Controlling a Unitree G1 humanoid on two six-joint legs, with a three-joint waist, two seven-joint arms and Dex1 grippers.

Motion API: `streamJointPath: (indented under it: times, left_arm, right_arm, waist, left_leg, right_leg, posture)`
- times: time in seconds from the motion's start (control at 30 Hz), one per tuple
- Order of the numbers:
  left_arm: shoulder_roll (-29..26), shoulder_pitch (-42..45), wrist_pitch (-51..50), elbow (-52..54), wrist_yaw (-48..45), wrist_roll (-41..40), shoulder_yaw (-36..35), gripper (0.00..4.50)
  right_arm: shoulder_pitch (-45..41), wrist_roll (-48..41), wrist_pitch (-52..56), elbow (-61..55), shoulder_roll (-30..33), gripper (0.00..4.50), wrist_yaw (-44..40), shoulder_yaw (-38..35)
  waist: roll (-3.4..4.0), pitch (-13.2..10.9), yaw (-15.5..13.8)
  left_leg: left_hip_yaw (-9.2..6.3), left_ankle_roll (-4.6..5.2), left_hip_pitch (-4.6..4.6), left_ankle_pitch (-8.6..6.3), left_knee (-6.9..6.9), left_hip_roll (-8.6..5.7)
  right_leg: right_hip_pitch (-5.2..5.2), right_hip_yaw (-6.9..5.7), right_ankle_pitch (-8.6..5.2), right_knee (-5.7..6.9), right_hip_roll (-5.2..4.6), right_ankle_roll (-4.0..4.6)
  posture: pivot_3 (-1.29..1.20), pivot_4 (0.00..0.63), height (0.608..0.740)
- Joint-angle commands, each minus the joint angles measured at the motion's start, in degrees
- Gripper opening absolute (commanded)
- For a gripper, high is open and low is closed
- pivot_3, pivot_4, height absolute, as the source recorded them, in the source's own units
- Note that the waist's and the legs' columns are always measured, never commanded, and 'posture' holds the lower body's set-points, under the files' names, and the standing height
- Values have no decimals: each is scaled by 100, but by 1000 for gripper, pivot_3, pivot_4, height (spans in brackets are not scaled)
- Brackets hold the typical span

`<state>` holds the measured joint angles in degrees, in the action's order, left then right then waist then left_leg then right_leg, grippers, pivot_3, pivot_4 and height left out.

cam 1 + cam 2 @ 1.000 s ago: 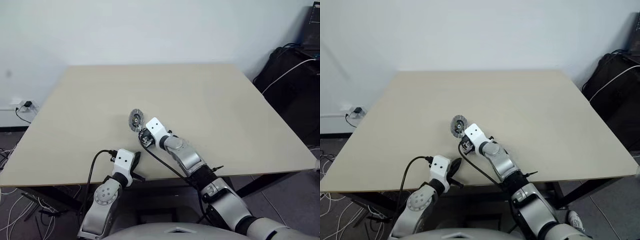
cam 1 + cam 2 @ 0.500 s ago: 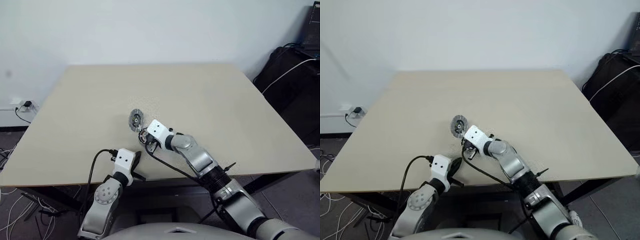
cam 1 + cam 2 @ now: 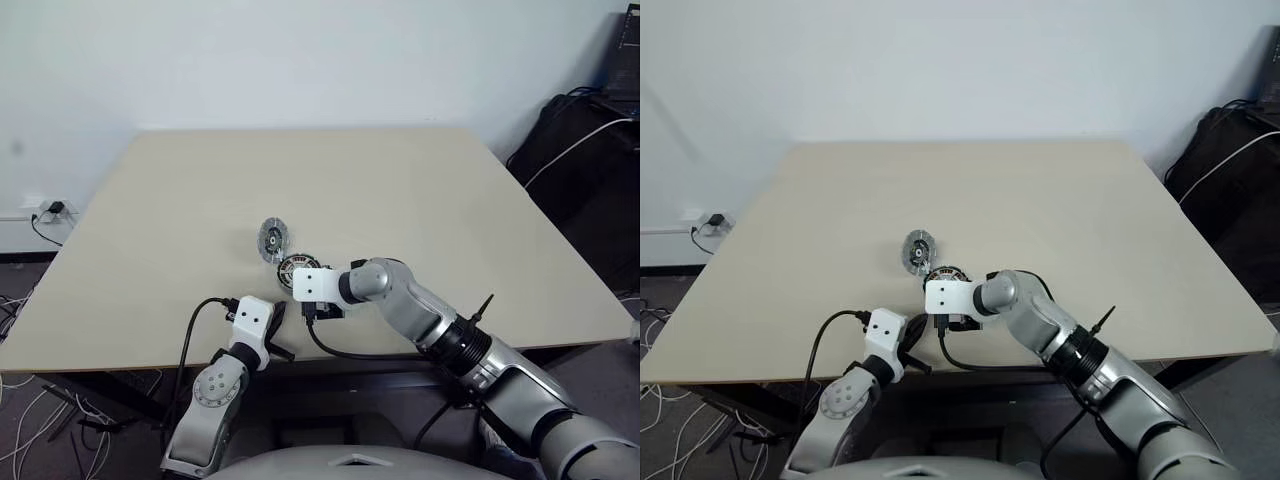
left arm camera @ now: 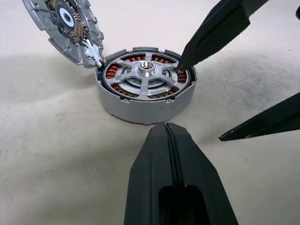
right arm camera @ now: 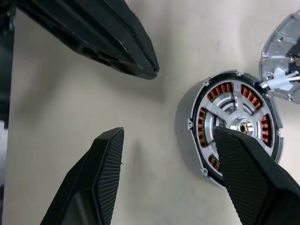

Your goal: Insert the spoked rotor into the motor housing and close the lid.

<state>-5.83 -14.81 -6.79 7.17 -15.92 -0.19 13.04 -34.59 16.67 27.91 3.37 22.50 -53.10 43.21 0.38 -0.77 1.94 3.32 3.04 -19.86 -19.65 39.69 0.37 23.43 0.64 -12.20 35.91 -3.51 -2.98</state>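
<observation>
Rotor (image 4: pixel 146 75) sits inside the motor housing (image 4: pixel 140 105) at centre frame, lid (image 3: pixel 270 240) propped beside; right gripper (image 5: pixel 187 159) spread, holding nothing; left gripper (image 4: pixel 171 154) closed, empty

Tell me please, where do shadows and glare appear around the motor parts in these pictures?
Left wrist view: a soft shadow lies on the table around the motor housing; the spoked rotor hub glints. Right wrist view: the right gripper fingers cast blurred shadows on the table; the lid shines pale.
</observation>
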Motion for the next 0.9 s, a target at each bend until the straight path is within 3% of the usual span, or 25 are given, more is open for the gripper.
streamJointPath:
  times: [0.03, 0.83, 0.9]
  left_arm:
    - [40, 83, 183, 73, 29, -27, 8, 0]
    - [-16, -120, 368, 49, 228, 67, 14, 0]
    - [-24, -137, 372, 50, 231, 72, 17, 0]
  right_arm:
    - [-348, 213, -179, 232, -30, 3252, -171, 37]
    - [-1081, 765, -1503, 2372, -691, 3252, -943, 254]
    - [-1083, 811, -1549, 2431, -720, 2646, -954, 240]
  waist:
    - [0, 0, -1]
    - [2, 1, 17]
    - [4, 3, 15]
  left_leg:
    - [0, -5, 0, 3, 1, -1]
    - [0, -25, 2, 14, 1, 0]
    - [0, -27, 4, 15, 1, 1]
  right_leg:
    - [0, 0, 0, 0, 0, 0]
    - [-2, -1, 1, 2, -1, 0]
    - [-4, -1, 1, 3, -1, 1]
  posture:
    - [0, 0, 740]
    - [0, 0, 740]
    - [0, 0, 740]
